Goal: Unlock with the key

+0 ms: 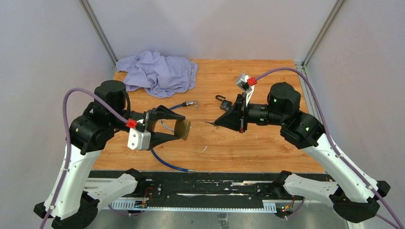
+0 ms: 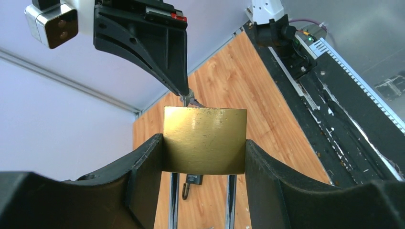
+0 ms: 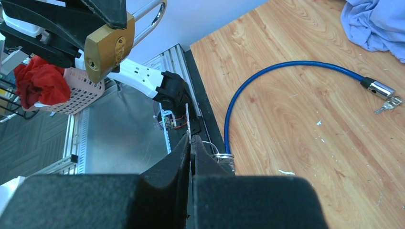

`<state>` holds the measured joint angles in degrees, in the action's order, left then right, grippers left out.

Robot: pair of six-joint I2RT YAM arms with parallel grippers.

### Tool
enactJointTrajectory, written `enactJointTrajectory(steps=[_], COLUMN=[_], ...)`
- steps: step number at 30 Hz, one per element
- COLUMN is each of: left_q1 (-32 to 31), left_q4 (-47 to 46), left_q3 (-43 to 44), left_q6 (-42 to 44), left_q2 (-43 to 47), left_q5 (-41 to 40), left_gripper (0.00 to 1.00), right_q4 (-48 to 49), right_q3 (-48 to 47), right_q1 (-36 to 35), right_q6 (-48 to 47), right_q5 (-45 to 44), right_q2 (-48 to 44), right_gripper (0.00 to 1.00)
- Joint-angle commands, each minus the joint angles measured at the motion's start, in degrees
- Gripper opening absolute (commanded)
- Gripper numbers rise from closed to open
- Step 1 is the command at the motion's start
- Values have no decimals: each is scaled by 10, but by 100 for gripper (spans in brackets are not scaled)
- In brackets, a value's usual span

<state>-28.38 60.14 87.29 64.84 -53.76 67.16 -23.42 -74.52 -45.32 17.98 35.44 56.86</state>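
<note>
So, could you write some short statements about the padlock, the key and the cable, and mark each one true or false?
1. The left hand holds the brass padlock above the table. True.
2. The key is already in the padlock's keyhole. False: it is apart from the padlock, pinched in the shut right hand.
3. The blue cable lies on the table. True.
4. The cloth covers the blue cable. False: the cloth lies apart from it, at the far left.
</note>
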Motion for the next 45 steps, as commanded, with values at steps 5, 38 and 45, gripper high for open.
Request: enactJointTrajectory(steps=[5, 38, 45], left_q1=[-6, 273, 213], left_q4=[-27, 29, -23], left_q3=[-28, -407, -420], left_q6=[-41, 305, 177], left_q2=[4, -238, -259], left_q5=[-24, -635, -570], left_gripper=[0, 0, 0], right_q4=[-13, -90, -90], right_q3=[-9, 25, 21], right_q1=[-10, -7, -4], right_q6=[-35, -24, -24], right_q5=[-81, -251, -258], right_q2=[-15, -34, -32], right_gripper=[1, 1, 1])
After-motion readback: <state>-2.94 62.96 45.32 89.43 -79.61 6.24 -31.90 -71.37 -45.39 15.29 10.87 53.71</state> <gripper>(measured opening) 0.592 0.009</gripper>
